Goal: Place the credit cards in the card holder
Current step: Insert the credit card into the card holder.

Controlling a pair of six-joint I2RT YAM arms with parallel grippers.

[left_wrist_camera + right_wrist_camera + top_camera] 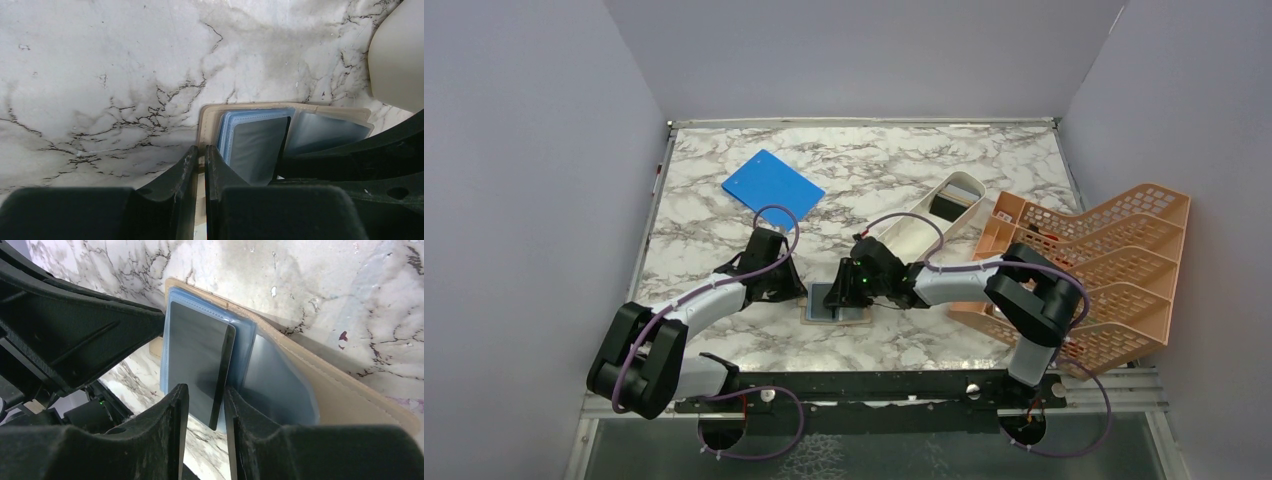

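A bright blue flat board lies toward the marble counter's far-left corner, its near tip right beside the left gripper. The left fingers, nearly pressed together, pinch the left rim of the tan-beige bifold card holder. The holder lies open near the middle of the counter's near edge. The right fingers stand part open over a black plastic credit card against the blue-clear sleeve; whether its far end is already inside I cannot tell. Pushed askew, the card would likely jam or ride over the pocket mouth, buckling the soft sleeve. If the thin rim pinch slips, the holder slides away.
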